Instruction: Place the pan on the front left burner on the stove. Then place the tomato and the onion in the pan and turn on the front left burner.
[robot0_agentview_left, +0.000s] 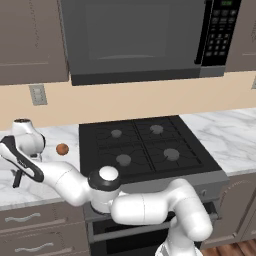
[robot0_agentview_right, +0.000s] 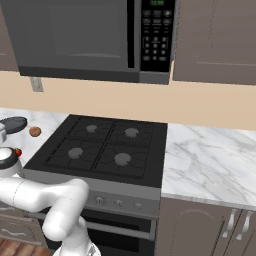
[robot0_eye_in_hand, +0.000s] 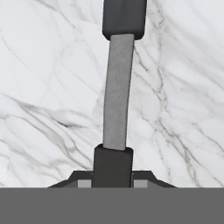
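Note:
In the hand view, the pan's long handle (robot0_eye_in_hand: 117, 96) runs straight up from between my fingertips over white marble. My gripper (robot0_eye_in_hand: 113, 180) is shut on the handle's dark end. The pan (robot0_agentview_right: 13, 124) is a dark disc on the counter left of the stove (robot0_agentview_right: 115, 200), and my white wrist hides part of it (robot0_agentview_left: 22, 121). My gripper (robot0_agentview_left: 18, 176) points down at the counter's front left. The onion (robot0_agentview_left: 62, 149) lies between the pan and the stove (robot0_agentview_left: 150, 172). The tomato (robot0_agentview_right: 18, 151) peeks out beside my arm. Nothing sits on the front left burner (robot0_agentview_left: 123, 160) (robot0_agentview_right: 75, 152).
A dark microwave (robot0_agentview_left: 135, 37) hangs low over the stove. The marble counter (robot0_agentview_left: 225, 135) continues on the stove's right. My arm reaches left across the stove's front edge and the drawers (robot0_agentview_left: 30, 225). An outlet (robot0_agentview_left: 38, 94) is on the wall.

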